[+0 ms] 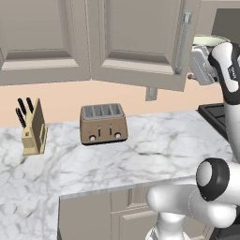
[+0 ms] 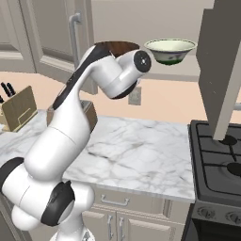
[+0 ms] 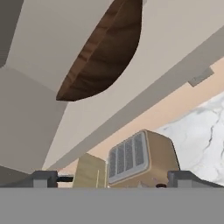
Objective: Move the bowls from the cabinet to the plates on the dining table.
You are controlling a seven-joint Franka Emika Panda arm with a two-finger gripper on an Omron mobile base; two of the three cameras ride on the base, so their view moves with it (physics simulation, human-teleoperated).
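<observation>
Claw [image 3: 112, 178] wide open, empty, in front of the cabinet shelf [image 3: 144, 61]; could knock the brown bowl [image 3: 107, 54] off the shelf edge.

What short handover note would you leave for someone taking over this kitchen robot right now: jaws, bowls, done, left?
Gripper: jaws open, empty, raised at the cabinet shelf.
Wide dark brown wood-grain bowl: on the shelf of the open grey-beige wall cabinet, just ahead of the hand.
Smaller pale green-cream glossy bowl: on the same shelf, beside it.
Done: cabinet door open, arm raised.
Left: grasp and carry each bowl to the plates on the dining table.
</observation>
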